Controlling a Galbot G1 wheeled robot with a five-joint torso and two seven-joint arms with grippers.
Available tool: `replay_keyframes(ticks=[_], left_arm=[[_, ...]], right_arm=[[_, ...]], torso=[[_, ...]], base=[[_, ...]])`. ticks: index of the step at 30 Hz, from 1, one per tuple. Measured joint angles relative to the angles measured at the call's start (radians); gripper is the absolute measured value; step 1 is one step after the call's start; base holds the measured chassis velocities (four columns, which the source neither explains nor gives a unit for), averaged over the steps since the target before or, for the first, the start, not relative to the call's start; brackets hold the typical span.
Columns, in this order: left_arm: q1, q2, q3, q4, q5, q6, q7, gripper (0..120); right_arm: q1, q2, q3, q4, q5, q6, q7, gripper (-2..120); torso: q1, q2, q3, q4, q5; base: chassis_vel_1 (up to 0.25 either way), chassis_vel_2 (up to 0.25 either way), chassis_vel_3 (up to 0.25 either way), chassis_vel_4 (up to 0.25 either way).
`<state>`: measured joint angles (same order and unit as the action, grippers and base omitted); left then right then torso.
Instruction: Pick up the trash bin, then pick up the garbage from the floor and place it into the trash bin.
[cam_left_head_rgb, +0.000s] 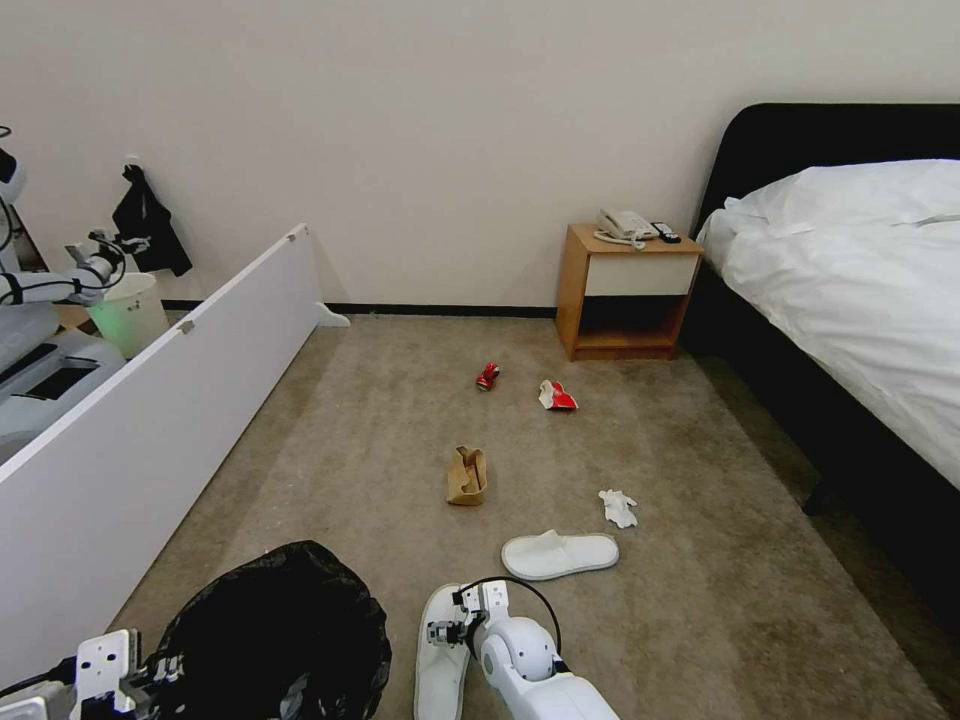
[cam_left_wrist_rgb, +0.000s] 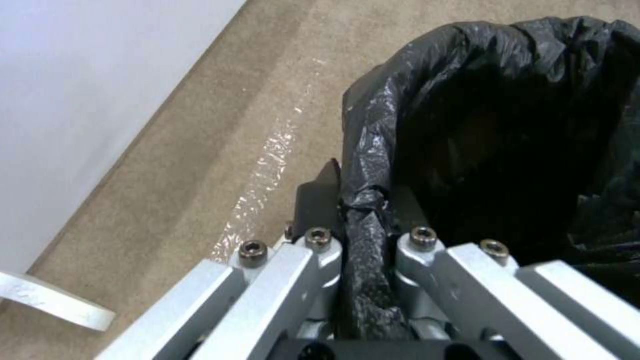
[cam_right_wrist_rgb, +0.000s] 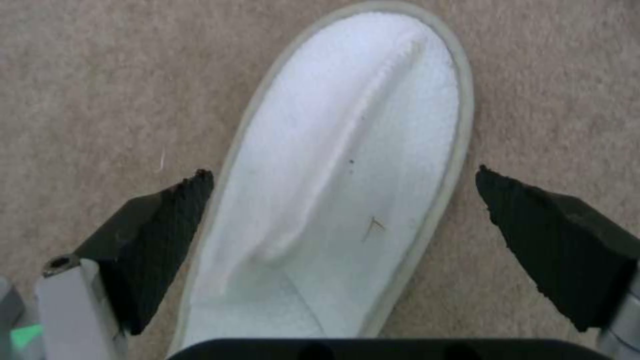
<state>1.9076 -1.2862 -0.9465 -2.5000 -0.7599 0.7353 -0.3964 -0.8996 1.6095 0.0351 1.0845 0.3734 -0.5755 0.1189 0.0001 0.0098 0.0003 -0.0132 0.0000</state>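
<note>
Trash bin (cam_left_head_rgb: 275, 630), lined with a crinkly black bag folded over its rim, sits at the robot's lower left above the floor (cam_left_head_rgb: 700, 560), a beige-brown carpet. Bed (cam_left_head_rgb: 850, 290) with white linen and a dark headboard occupies the right side of the room; a long white panel (cam_left_head_rgb: 150, 420) runs along the left; a wooden nightstand (cam_left_head_rgb: 630, 295) stands against the far wall beside the bed. Left gripper (cam_left_wrist_rgb: 363, 220) has its jaws clenched on the bag-covered rim of the bin, one black pad outside, the other inside. Right gripper (cam_right_wrist_rgb: 343, 210) hovers low over the near slipper (cam_right_wrist_rgb: 347, 190), jaws spread wide, one pad on each side of it, neither pressing in. Second slipper (cam_left_head_rgb: 560, 554) lies just beyond, to the robot's right, crosswise to the first. Brown paper bag (cam_left_head_rgb: 466, 475) lies farther out, mid-carpet. Crumpled tissue (cam_left_head_rgb: 618, 508) rests near the second slipper's right end. Red-and-white wrapper (cam_left_head_rgb: 556, 396) and crushed red can (cam_left_head_rgb: 487, 376) lie farthest off, near each other, in front of the nightstand.
</note>
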Motion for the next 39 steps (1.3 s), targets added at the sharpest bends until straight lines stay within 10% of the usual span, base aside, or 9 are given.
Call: replay_keyframes(ticks=[29, 39], left_arm=[[-0.004, -0.005, 0.011, 0.0, 0.002, 0.0, -0.001, 4], [-0.007, -0.005, 0.023, 0.0, 0.007, 0.0, -0.001, 4]], right_arm=[[-0.002, -0.002, 0.008, -0.004, 0.002, -0.001, -0.016, 1], [-0.007, -0.024, 0.007, 0.017, 0.021, -0.006, -0.013, 0]], torso=[[0.0, 0.0, 0.0, 0.0, 0.0], [0.0, 0.0, 0.0, 0.0, 0.0]], base=[[0.0, 0.0, 0.0, 0.0], [0.0, 0.0, 0.0, 0.0]])
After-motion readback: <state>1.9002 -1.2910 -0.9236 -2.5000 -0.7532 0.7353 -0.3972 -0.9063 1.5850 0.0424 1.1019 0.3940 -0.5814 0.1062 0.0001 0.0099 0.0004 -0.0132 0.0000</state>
